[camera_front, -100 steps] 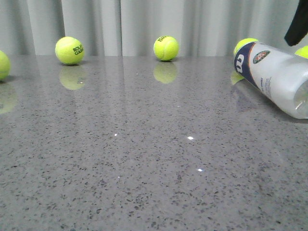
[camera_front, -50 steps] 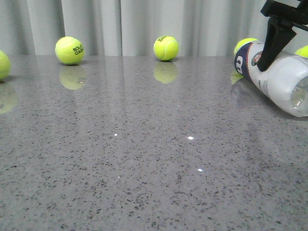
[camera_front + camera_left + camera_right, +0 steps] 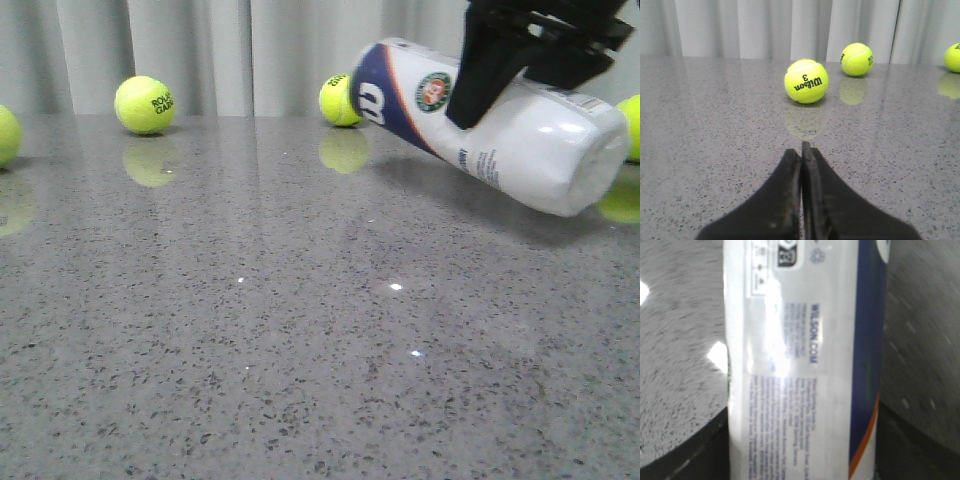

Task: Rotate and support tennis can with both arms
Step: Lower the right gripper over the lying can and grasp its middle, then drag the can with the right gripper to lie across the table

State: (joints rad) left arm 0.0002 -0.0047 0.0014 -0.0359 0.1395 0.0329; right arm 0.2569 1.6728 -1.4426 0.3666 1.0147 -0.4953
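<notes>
The tennis can (image 3: 500, 125) is white with a navy "W" end, an orange stripe and a round Roland Garros badge. It hangs tilted above the table at the right of the front view, navy end up and to the left. My right gripper (image 3: 520, 55) is shut on its middle from above. In the right wrist view the can (image 3: 800, 360) fills the frame between the black fingers (image 3: 680, 455). My left gripper (image 3: 801, 150) is shut and empty, low over the table, and does not show in the front view.
Tennis balls lie along the back by the grey curtain: one at the left (image 3: 145, 104), one at the left edge (image 3: 6, 135), one behind the can (image 3: 338, 100), one at the right edge (image 3: 630, 125). A Wilson ball (image 3: 806, 81) lies ahead of my left gripper.
My right gripper came down onto the lying can, closed on it, lifted it off the table and carried it left and nearer. The balls have not moved.
</notes>
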